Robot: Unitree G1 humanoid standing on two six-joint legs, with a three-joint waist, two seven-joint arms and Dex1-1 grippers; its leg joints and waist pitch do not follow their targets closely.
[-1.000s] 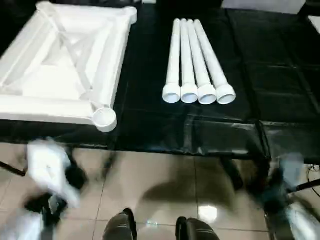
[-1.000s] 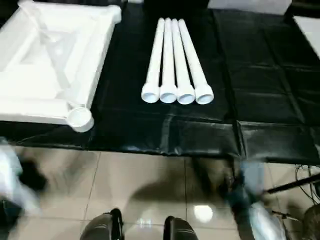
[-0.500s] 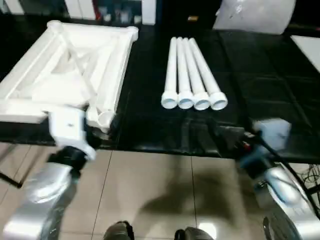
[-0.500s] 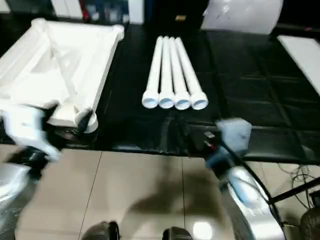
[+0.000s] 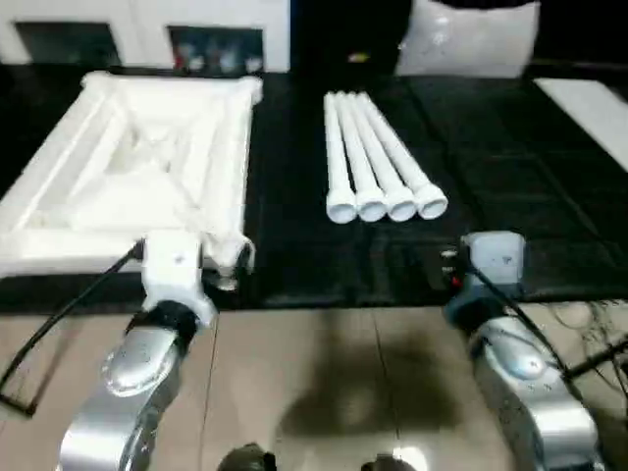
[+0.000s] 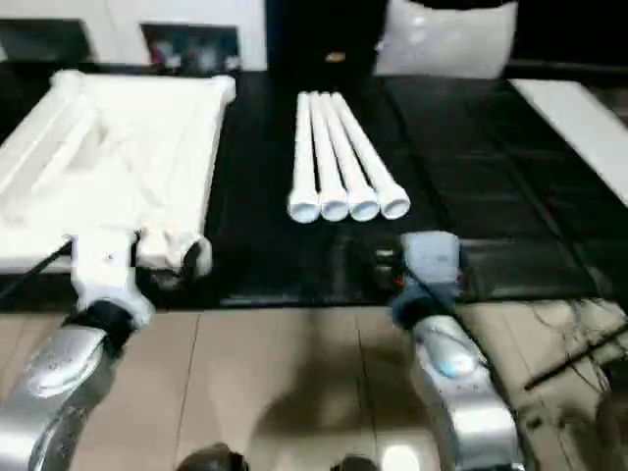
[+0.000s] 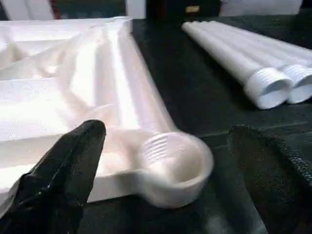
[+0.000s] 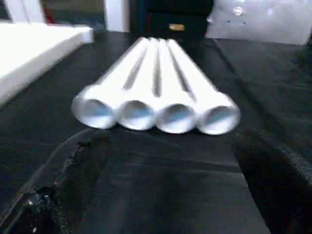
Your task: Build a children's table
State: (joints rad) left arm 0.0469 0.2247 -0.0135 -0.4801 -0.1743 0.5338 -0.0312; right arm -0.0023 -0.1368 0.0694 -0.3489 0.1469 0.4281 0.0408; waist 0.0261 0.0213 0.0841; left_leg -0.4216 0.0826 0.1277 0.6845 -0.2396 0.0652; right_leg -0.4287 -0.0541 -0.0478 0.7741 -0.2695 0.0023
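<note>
Nearest the robot, both silver forearms reached forward over the tiled floor point(image 5: 324, 373) to the front edge of the black-covered bench point(image 5: 510, 186). The left gripper point(image 7: 165, 161) stood with its two black fingers spread wide and nothing between them except air; in its wrist view the round corner socket point(image 7: 175, 161) of the table top point(image 5: 147, 167) sat just ahead, centred in the gap, apparently not yet touched. The right gripper point(image 8: 161, 180) was likewise spread wide and empty, its fingers framing the open ends of the four legs point(image 8: 156, 112) a little way beyond.

The table top lay upside down on the robot's left side of the bench, ribbed underside up, with its near right corner socket at the bench's front edge. The four legs point(image 5: 378, 157) lay side by side, touching, near the middle of the bench. Their long axes ran away from the robot, open ends toward it, fanning slightly to the right at the near end.

The right arm was the nearer one to the legs, and they lay straight ahead of it, end-on. Judging by that, a grasp would likely need the gripper to go forward and close across a tube rather than along it. Farther back stood a white pad point(image 5: 471, 39) and a cabinet point(image 5: 147, 29).
</note>
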